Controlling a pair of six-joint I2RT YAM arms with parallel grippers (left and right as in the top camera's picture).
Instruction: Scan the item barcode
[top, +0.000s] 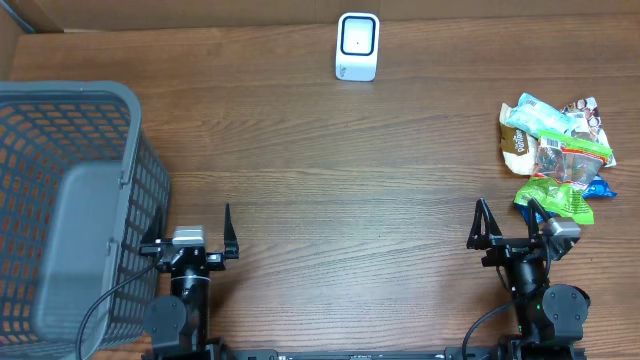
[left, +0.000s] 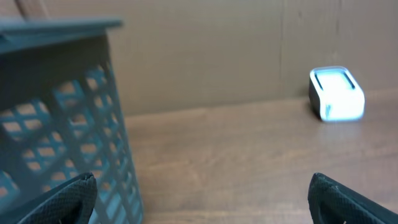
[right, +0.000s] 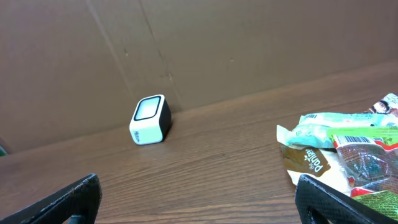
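On the brown wood-grain table (top: 330, 180) everything sits out at the edges; a plain cardboard wall (right: 249, 43) closes off the far side. The scanner (top: 357, 46), a small white box with a dark face, stands at the far edge near the middle, just in front of that wall. The snack packets (top: 555, 150) I'm meant to scan lie in a loose heap on the right; the grey mesh basket (top: 150, 190) fills the left and is cut off by the frame.

Both tools are at the near edge with their jaws spread wide and nothing between them; the left gripper (top: 190, 228) is just beside the basket wall, and the right gripper (top: 508, 215) is just beside the green packet at the near end of the heap.

Hard to see: the left wrist view is blurry; the right wrist view crops the heap at its right edge; the packets overlap, though I can pick out a barcode on the clear one with the green strip.
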